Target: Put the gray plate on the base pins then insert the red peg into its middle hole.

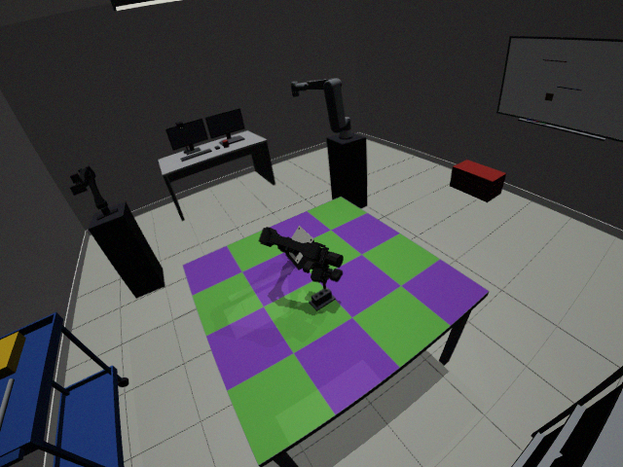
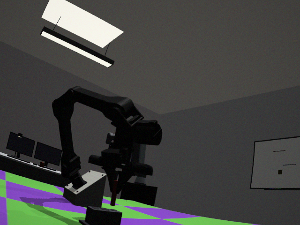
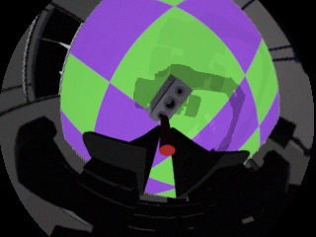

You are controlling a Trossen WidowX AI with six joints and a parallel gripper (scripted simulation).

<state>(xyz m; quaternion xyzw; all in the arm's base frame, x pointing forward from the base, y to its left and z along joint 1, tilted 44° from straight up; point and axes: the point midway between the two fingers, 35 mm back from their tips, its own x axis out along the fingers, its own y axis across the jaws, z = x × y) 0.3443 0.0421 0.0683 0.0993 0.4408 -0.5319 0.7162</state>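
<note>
The red peg [image 2: 114,191] hangs upright, pinched at its upper end by the tool [image 3: 168,152], whose fingers are closed nearly all the way onto it. In the wrist view the peg's lower tip points down at the gray plate [image 3: 173,99], which appears to lie flat on the dark base [image 2: 103,215], its holes facing up. The peg is above and close to the plate; I cannot tell from these views whether its tip is lined up with the middle hole or just beside it. So the plate step looks done and the peg is picked up; what is left, as I judge it, is centring over the middle hole, lowering fully in, and releasing. The assembly sits near the middle of the checkered table [image 1: 402,261].
</note>
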